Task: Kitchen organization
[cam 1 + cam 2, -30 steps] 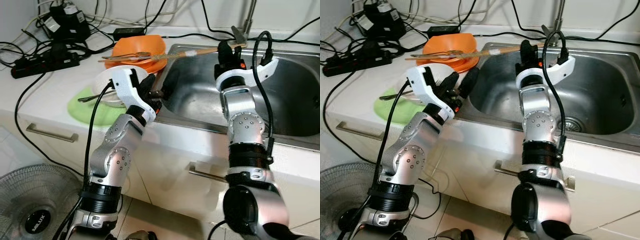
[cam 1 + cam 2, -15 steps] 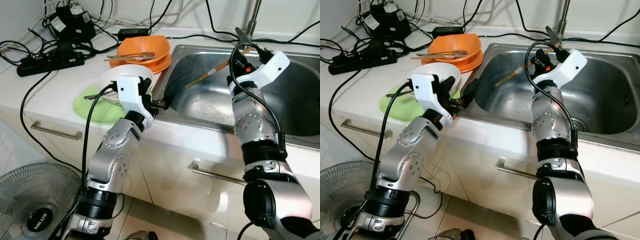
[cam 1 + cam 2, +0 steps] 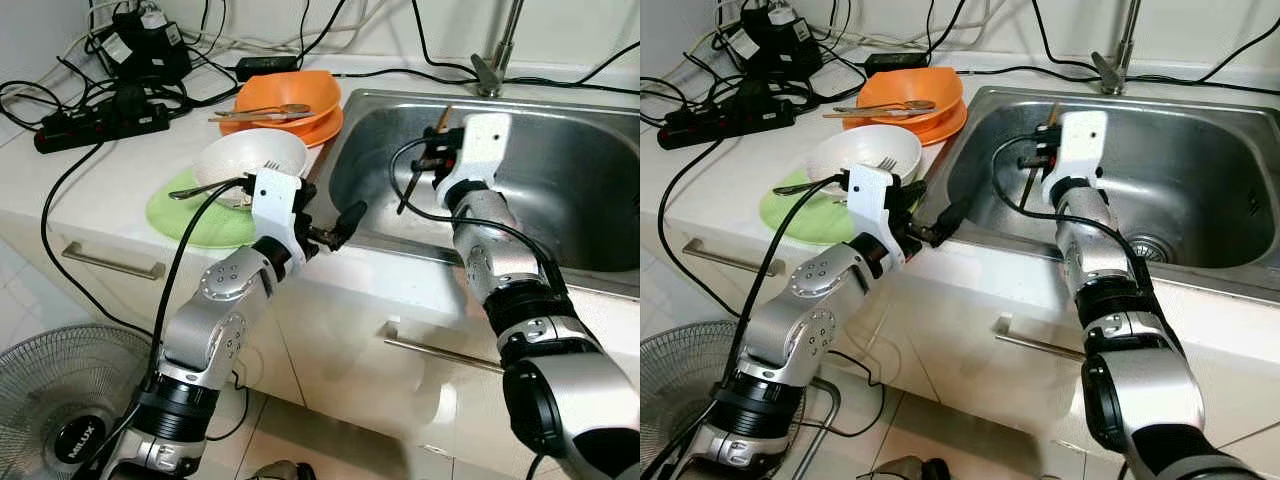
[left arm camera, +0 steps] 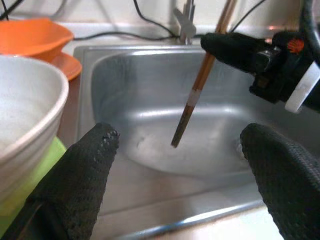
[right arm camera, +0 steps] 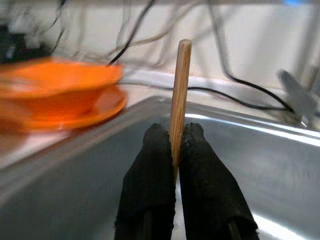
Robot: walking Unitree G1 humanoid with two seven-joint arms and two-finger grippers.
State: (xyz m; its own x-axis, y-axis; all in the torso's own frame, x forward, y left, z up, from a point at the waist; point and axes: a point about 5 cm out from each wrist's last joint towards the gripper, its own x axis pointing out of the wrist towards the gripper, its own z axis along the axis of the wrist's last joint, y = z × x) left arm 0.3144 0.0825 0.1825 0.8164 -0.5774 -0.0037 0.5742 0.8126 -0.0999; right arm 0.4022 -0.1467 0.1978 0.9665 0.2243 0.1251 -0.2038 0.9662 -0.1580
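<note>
My right gripper [image 5: 172, 150], fingers pinching the chopstick [image 4: 200, 82], has swung it upright over the sink [image 3: 590, 190]; my left gripper [image 4: 180, 165] waits (fingers spread); carrying it toward my left gripper seems next

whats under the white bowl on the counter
The white bowl sits on a green plate, with a utensil handle sticking out over its rim. The middle of the plate under the bowl is covered, so anything there cannot be seen.
</note>
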